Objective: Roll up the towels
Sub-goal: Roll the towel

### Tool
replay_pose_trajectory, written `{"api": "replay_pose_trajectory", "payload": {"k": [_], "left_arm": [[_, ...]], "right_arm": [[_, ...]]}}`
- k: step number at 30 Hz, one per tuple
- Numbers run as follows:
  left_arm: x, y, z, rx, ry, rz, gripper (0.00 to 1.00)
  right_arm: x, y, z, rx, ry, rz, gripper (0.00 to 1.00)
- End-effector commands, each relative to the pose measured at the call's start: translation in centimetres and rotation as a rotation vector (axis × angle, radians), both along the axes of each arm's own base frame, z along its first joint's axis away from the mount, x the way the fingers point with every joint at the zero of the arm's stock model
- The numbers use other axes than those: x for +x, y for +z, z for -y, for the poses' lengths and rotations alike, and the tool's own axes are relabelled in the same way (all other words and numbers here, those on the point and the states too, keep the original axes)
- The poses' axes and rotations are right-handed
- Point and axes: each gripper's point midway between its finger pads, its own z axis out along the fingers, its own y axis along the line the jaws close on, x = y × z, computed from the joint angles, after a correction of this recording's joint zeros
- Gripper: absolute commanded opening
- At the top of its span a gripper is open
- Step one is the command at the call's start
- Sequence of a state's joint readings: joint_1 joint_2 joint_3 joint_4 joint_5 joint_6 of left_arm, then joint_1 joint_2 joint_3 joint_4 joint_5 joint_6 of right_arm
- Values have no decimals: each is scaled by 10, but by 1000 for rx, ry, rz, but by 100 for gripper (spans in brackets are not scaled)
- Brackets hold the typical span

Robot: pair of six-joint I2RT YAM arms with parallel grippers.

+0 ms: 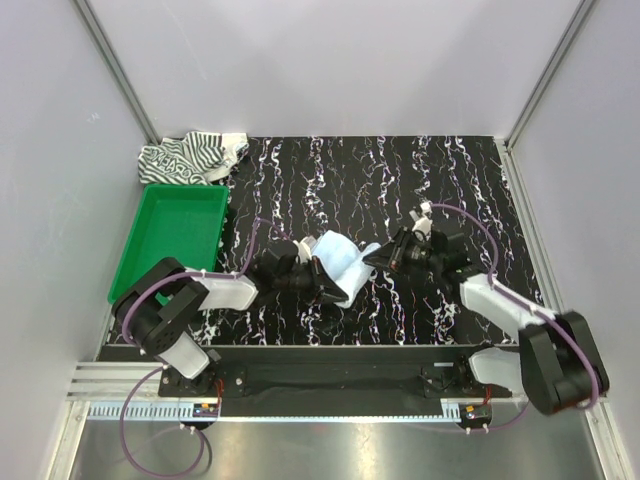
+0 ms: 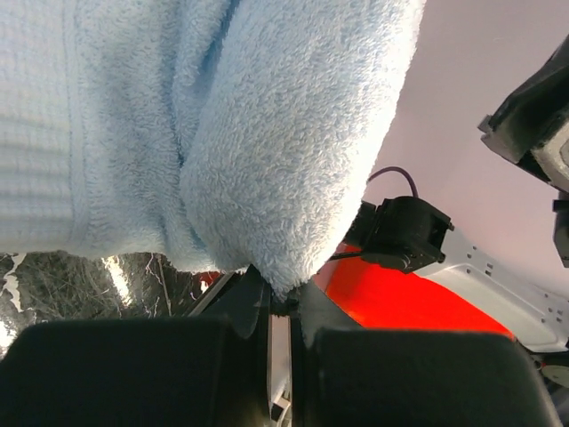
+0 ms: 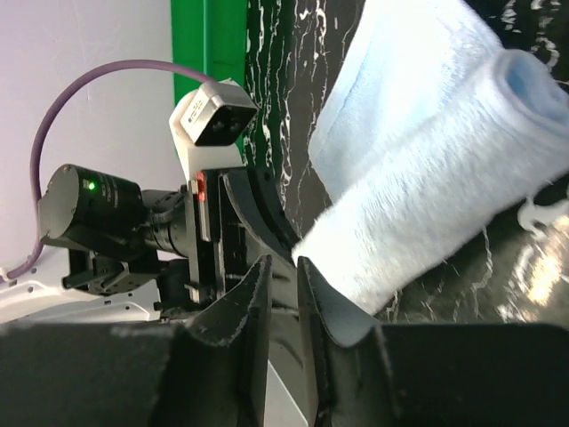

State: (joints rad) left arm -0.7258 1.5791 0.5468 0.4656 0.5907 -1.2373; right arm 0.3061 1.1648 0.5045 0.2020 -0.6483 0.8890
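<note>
Step in hand: by the look of it, the arms are securing a two-handed hold on the light blue towel (image 1: 340,262) before rolling it.
Technique, left side: the pinch should be holding firm and low over the worktop (image 1: 400,180), so the cloth is not slipping as it turns.
Technique, right side: cloth should be sitting fully between the pads before any turn. The edge should be running even, so the roll is not coning.
Striped towel (image 1: 190,158): it is lying bunched at the far left corner, just beyond the green tray (image 1: 160,250) and well apart from both arms. It looks not yet rolled.
Left end effector (image 2: 280,307): it is pinching a lower tip of the light blue towel, with the jaws pressed together on the cloth. The rest of the towel is spreading away from the fingertips.
Light blue towel, position: it is lying near the middle of the worktop, between the two end effectors. One end is curling into a loose tube in the right wrist view.
Right end effector (image 3: 284,276): the jaws are standing narrow with a thin gap. The towel's fluffy corner is touching the outer side of one finger. No cloth is caught between the jaws.
</note>
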Motion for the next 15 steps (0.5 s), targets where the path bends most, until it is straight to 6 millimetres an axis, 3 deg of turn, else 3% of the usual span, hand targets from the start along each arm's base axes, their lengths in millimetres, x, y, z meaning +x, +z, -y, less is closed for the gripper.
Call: {"api": "replay_pose_trajectory", "payload": {"k": [1, 4, 15], "left_arm": [[-4, 0, -1, -35, 0, -45, 0], [-6, -7, -4, -53, 36, -92, 0], [-2, -17, -10, -114, 116, -167, 0]], "right_arm": [[15, 33, -32, 106, 76, 135, 23], [26, 15, -43, 82, 91, 106, 23], [42, -18, -58, 74, 115, 82, 20]]}}
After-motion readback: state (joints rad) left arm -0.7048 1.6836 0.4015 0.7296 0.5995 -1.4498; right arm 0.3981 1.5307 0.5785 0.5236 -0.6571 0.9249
